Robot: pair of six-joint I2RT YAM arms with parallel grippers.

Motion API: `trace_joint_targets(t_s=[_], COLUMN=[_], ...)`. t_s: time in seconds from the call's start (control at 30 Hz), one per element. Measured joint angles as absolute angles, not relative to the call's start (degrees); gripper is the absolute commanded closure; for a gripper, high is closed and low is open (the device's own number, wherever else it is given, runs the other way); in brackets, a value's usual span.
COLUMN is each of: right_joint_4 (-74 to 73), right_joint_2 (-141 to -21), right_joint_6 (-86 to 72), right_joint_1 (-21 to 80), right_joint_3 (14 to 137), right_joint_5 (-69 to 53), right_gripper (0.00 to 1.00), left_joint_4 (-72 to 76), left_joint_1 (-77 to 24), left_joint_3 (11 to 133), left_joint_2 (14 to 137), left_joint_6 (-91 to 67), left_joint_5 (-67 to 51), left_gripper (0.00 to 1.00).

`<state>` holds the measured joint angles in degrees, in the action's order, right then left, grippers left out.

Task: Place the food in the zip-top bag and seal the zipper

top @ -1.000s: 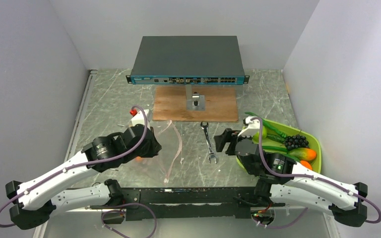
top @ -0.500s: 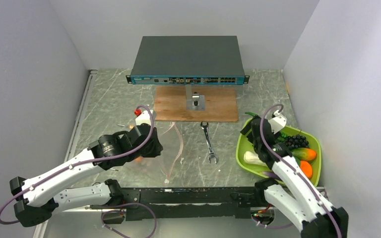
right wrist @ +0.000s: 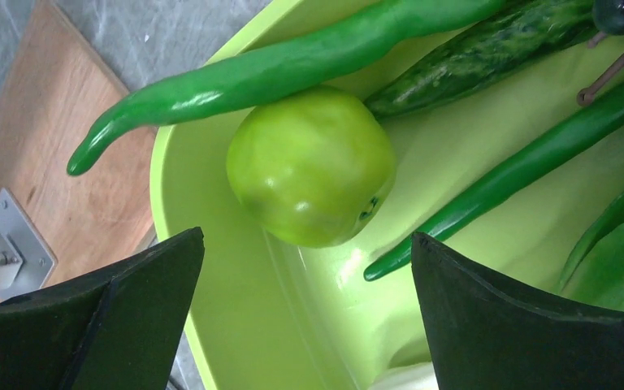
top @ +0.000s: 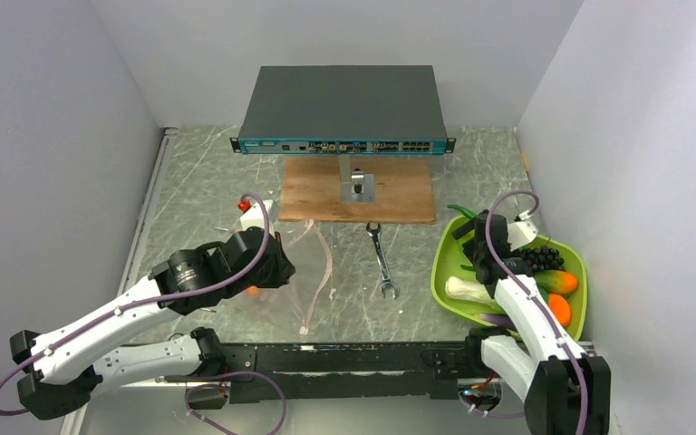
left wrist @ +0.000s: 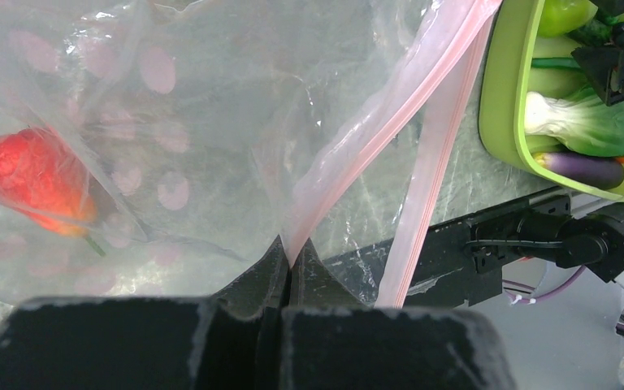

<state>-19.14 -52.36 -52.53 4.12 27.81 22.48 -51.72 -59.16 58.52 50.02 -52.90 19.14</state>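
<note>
The clear zip-top bag [top: 313, 263] lies left of the table's middle. My left gripper [top: 272, 263] is shut on one side of its pinkish zipper strip [left wrist: 374, 122] and holds the mouth apart; its jaws are closed on the strip [left wrist: 290, 258]. The other side of the strip hangs free. A red-orange, pear-shaped fruit lies inside the bag. My right gripper [top: 471, 240] is open and empty, just above the green apple [right wrist: 310, 166] in the lime tray [top: 442, 263]. Green beans [right wrist: 276, 69], bok choy [top: 467, 290], eggplant [left wrist: 581, 169], grapes [top: 541, 258], mango [top: 557, 281] and orange [top: 559, 308] also lie there.
A wrench [top: 381, 261] lies between the bag and the tray. A wooden board [top: 399, 195] with a metal bracket [top: 360, 184] sits behind it, and a network switch [top: 343, 109] stands at the back. White walls close in both sides.
My right arm has swung from the tray's left edge a little further right, and its open gripper now hangs over the tray's near-left part. My left gripper still holds the bag in about the same place.
</note>
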Motion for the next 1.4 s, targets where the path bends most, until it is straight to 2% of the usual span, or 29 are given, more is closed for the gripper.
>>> trace_joint_targets(t_s=[0.3, 0.4, 0.57, 0.67, 0.7, 0.73, 0.93, 1.07, 1.27, 1.4], right_joint_4=[-11.8, -9.7, -9.1, -8.5, -8.6, -8.7, -11.5, -13.3, -11.0, -9.8], right_joint_2=[-61.3, -63.6, -64.7, -62.8, -61.7, -60.5, -51.1, -44.2, -38.1, -33.1], right_joint_6=[-52.4, -51.8, -50.8, -50.4, -50.2, -50.1, -49.0, -47.4, -46.0, -46.0], right_joint_1=[2.2, 1.7, 1.4, 1.4, 1.4, 1.4, 1.3, 1.3, 1.4, 4.4], right_joint_3=[27.5, 27.5, 27.4, 26.2, 25.8, 25.4, 25.0, 24.6, 21.2, 19.1], right_joint_5=[24.0, 24.2, 24.2, 23.6, 23.5, 23.4, 20.7, 14.0, -2.5, -9.3], right_gripper=[0.01, 0.06, 0.33, 0.69, 0.77, 0.80, 0.90, 1.00, 1.00, 1.00], left_joint_4=[-51.7, -51.7, -51.4, -51.3, -51.3, -51.3, -51.0, -50.4, -50.3, -50.1], left_joint_1=[-59.2, -59.2, -59.2, -59.2, -59.2, -59.2, -59.2, -59.2, -59.2, -59.2], left_joint_3=[58.5, 58.5, 58.5, 58.5, 58.5, 58.5, 58.3, 58.3, 58.3, 58.3], left_joint_2=[51.1, 51.2, 51.2, 51.2, 51.2, 51.1, 50.5, 50.8, 51.9, 52.0], left_joint_6=[-52.6, -52.6, -52.6, -52.6, -52.6, -52.6, -52.6, -52.6, -52.7, -52.7], left_joint_5=[18.7, 18.7, 18.2, 17.8, 17.8, 17.8, 17.8, 17.6, 16.9, 16.4], left_gripper=[1.00, 1.00, 1.00, 1.00, 1.00, 1.00, 1.00, 1.00, 1.00, 1.00])
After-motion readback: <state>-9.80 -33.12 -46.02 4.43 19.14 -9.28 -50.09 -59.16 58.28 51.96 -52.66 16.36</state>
